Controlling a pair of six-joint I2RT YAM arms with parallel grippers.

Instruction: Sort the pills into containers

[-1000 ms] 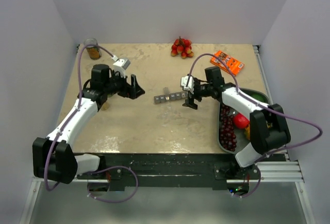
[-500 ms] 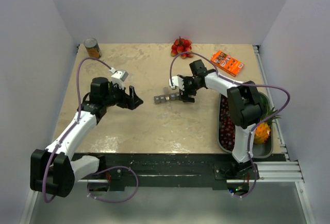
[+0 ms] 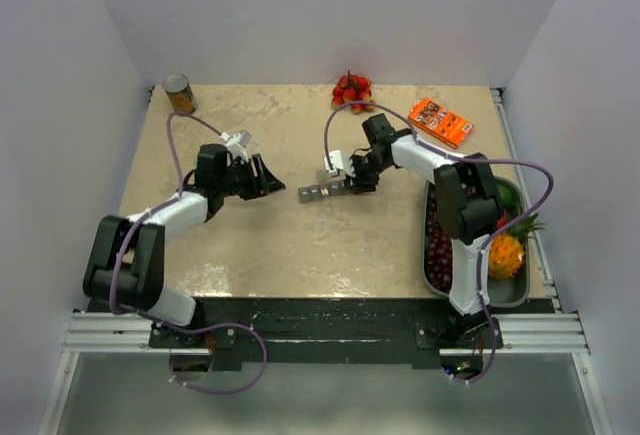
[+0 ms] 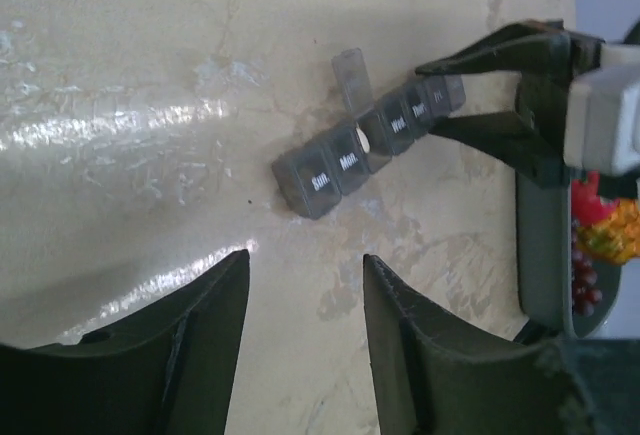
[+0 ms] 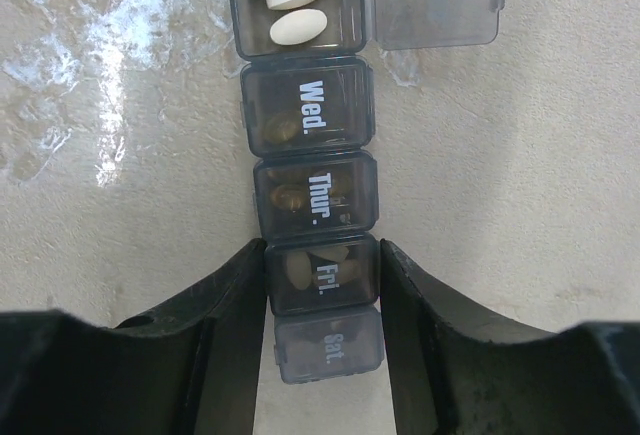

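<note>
The right gripper (image 5: pixel 322 255) clamps the containers (image 5: pixel 310 115) at the Fri. compartment. The left gripper (image 4: pixel 305 260), half open and empty, faces their Sun. end.

I count 2 white pills (image 5: pixel 298 27), 1 container strip (image 5: pixel 312 120), 1 can (image 3: pixel 180 93), 1 box (image 3: pixel 440 122).

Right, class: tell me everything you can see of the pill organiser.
The pill organiser is a dark-grey, see-through plastic strip of seven day-labelled compartments, lying flat on the table. One lid is flipped open, showing two white pills; Wed., Thur. and Fri. are shut with brownish pills inside. The right gripper has its jaws against both sides at Fri.
</note>
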